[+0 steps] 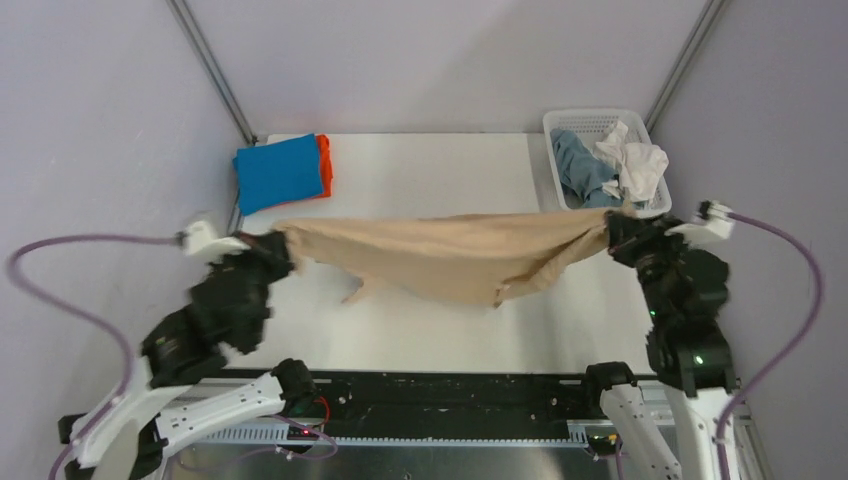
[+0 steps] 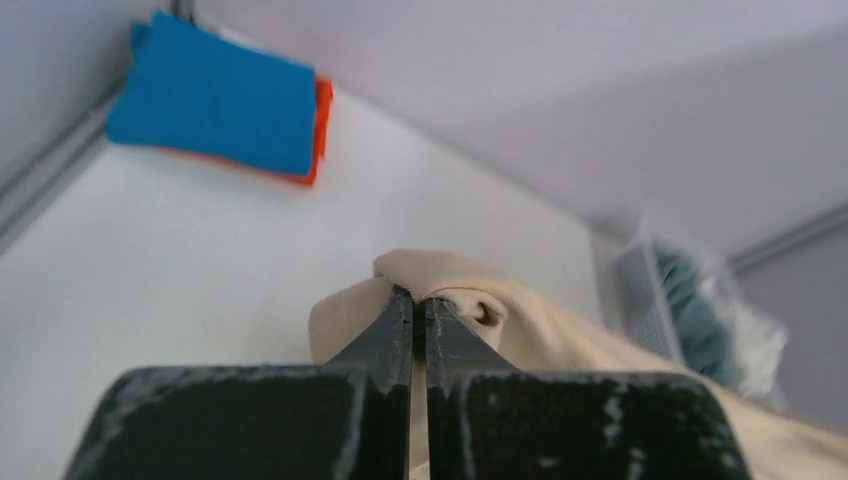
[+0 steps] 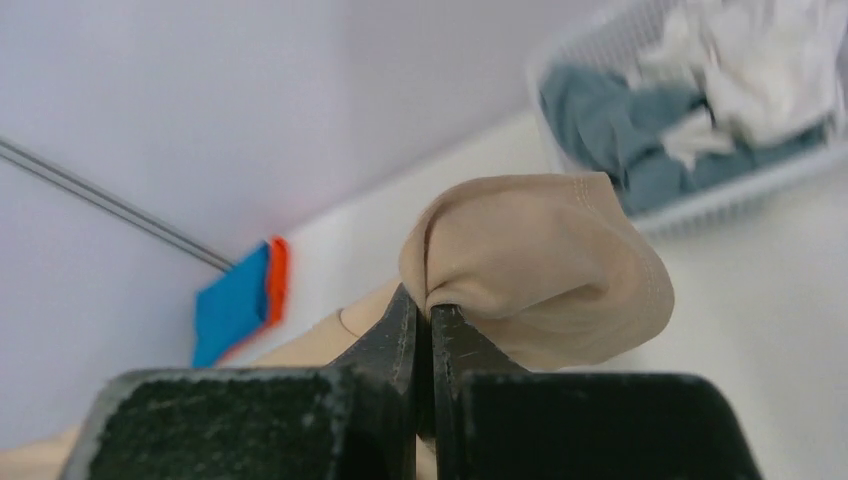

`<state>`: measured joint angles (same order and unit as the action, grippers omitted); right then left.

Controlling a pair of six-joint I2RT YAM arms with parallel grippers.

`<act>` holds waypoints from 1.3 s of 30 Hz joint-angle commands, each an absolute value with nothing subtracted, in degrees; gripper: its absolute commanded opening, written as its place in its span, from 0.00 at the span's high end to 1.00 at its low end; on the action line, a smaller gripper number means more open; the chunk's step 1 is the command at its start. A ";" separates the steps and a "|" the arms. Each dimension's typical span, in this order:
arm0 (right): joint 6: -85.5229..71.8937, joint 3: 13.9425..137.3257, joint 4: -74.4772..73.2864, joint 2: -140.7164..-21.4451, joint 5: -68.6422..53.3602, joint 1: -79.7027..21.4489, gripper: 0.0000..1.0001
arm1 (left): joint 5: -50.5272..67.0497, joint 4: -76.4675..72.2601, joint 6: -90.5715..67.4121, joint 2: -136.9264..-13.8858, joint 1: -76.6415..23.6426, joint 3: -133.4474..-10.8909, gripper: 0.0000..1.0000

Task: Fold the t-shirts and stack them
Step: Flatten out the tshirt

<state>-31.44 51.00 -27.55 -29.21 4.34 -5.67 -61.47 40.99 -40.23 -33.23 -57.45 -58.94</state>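
Spreading step: left gripper [image 1: 278, 247] and right gripper [image 1: 613, 226] each clamped on 1 end of the beige t-shirt [image 1: 450, 255], stretched in the air between the fingers; next, probably lower it flat and taut onto the table [image 1: 440, 170]; 1 blue t-shirt [image 1: 278, 172] folded on 1 orange t-shirt [image 1: 324, 165] beyond left fingers; 1 grey-blue t-shirt [image 1: 583, 168] and 1 white t-shirt [image 1: 637, 163] loose in 1 basket [image 1: 590, 119] beyond right fingers.

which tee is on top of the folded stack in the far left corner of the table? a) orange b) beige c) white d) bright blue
d: the bright blue tee lies folded on top, with only an edge of the orange tee showing from under it.
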 commanded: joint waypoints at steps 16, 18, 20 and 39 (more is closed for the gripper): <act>-30.24 76.99 -32.62 -27.69 2.84 -5.69 1.00 | -64.26 38.52 -19.50 -23.40 -57.13 -73.88 1.00; -29.70 76.12 -34.29 -31.94 2.37 -5.63 1.00 | -68.23 36.35 -19.51 -26.97 -57.07 -67.85 1.00; -28.84 73.11 -35.05 -35.53 2.81 -5.66 1.00 | -73.27 33.22 -21.15 -31.73 -55.45 -60.33 1.00; -28.39 65.86 -40.72 -57.04 33.15 -22.97 0.01 | -34.40 28.67 -30.98 -55.73 -29.27 -50.19 0.00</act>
<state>-25.30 65.82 -34.11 -61.60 25.41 -14.00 -41.01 30.89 -28.05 -58.54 -29.58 -49.30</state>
